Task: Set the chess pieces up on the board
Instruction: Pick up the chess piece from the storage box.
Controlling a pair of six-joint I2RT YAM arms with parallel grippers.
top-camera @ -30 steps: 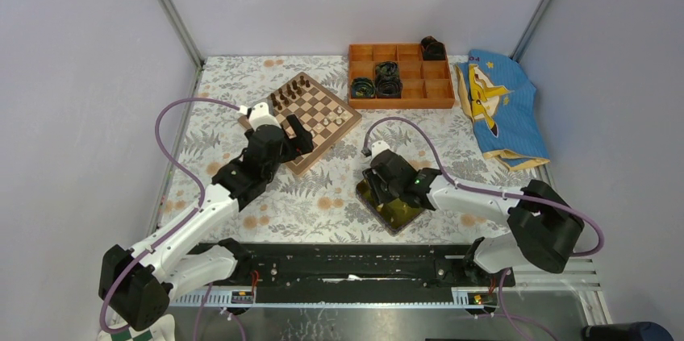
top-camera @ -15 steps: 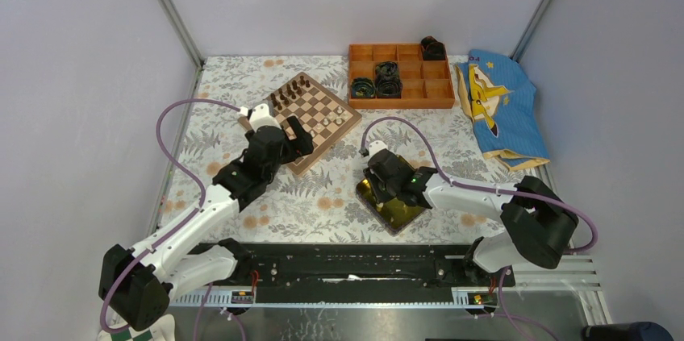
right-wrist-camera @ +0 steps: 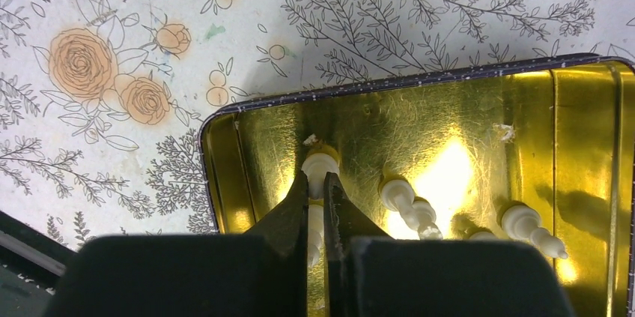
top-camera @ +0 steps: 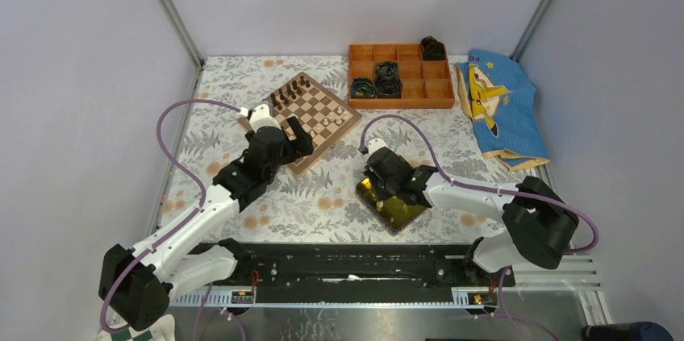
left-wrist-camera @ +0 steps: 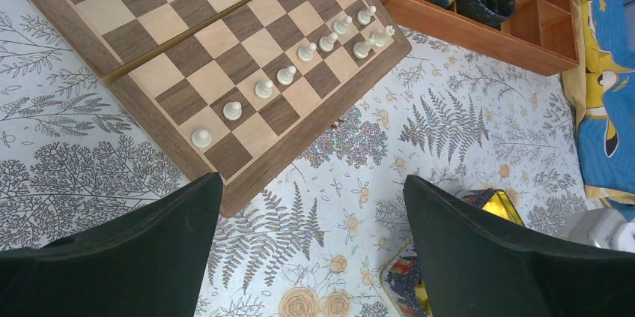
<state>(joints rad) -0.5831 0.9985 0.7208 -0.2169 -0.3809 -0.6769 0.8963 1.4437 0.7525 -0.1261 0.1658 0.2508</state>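
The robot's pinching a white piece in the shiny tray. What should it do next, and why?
Probably lift it straight up: the right gripper is shut on a white piece lying in the gold tray, and the board has empty edge squares.

A robotics lab's test cell is shown. The space is closed in by plain pale grey wall panels (top-camera: pixel 81 75) held in aluminium framing posts (top-camera: pixel 169 10). A left arm (top-camera: pixel 202 212) and a right arm (top-camera: pixel 476 196), both white and black, are bolted to a black rail (top-camera: pixel 347 264) at the near edge of a tabletop (top-camera: pixel 323 204) covered in a flower print. Purple cables (top-camera: pixel 173 107) are looped from the wrists. Unrelated props are laid out: a chessboard (top-camera: pixel 323 103), an orange compartment box (top-camera: pixel 435 103) and a blue cartoon-printed cloth (top-camera: pixel 500 107).
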